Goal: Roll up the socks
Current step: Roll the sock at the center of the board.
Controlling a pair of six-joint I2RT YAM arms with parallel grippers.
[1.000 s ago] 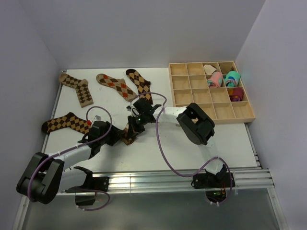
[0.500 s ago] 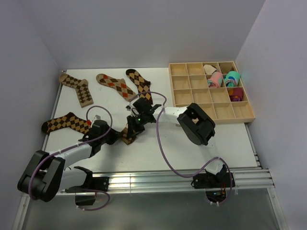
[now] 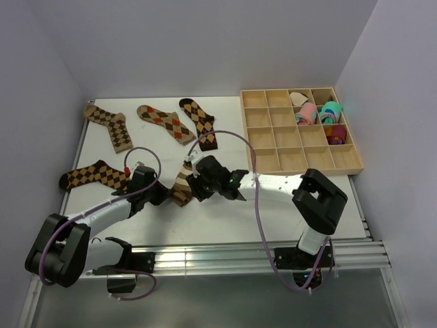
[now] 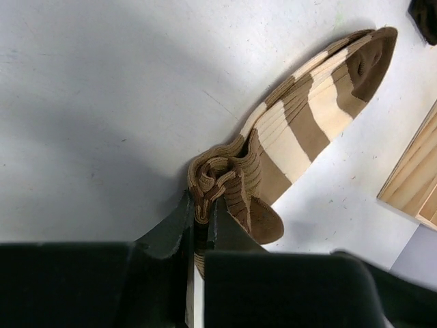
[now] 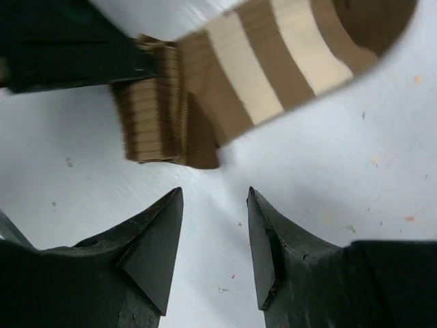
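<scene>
A brown-and-cream striped sock (image 3: 181, 182) lies mid-table, its cuff end folded into a small bunch (image 4: 225, 179) and its toe (image 4: 371, 58) stretched away flat. My left gripper (image 4: 202, 207) is shut on that bunched cuff; from above it (image 3: 168, 195) sits at the sock's near-left end. My right gripper (image 5: 215, 198) stands open just short of the folded cuff (image 5: 160, 109), with bare table between its fingers; from above it (image 3: 199, 186) is right of the sock. Three argyle socks (image 3: 109, 124) (image 3: 165, 121) (image 3: 199, 121) lie flat at the back, and another (image 3: 94, 175) at the left.
A wooden compartment tray (image 3: 334, 169) stands at the back right, with pink (image 3: 305, 113) and teal (image 3: 331, 111) rolled bundles in its far cells. Its corner (image 4: 416, 184) shows past the sock's toe. Grey walls close in the table on the left and right.
My right gripper has let go of the striped sock, opened and drawn back to the right, its elbow swinging right. My left gripper has shut on the sock's cuff.
</scene>
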